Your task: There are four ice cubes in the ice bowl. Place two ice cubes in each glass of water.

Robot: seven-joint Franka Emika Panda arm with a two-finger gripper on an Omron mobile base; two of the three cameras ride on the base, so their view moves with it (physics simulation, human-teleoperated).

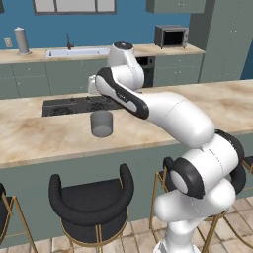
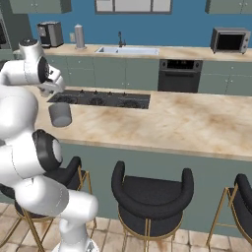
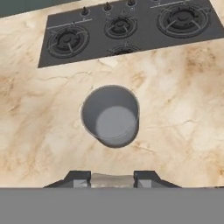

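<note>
One grey glass of water (image 1: 102, 123) is standing on the marble counter (image 1: 44, 138), near the front edge of the single black cooktop (image 1: 79, 105). Four burners are showing on that cooktop in the hand view. One microwave (image 2: 229, 40), one sink (image 2: 127, 50) and one tall grey canister (image 1: 22, 41) are sitting along the back counter. Three black stools (image 2: 151, 196) are lining the counter's front edge in the right base view.
</note>
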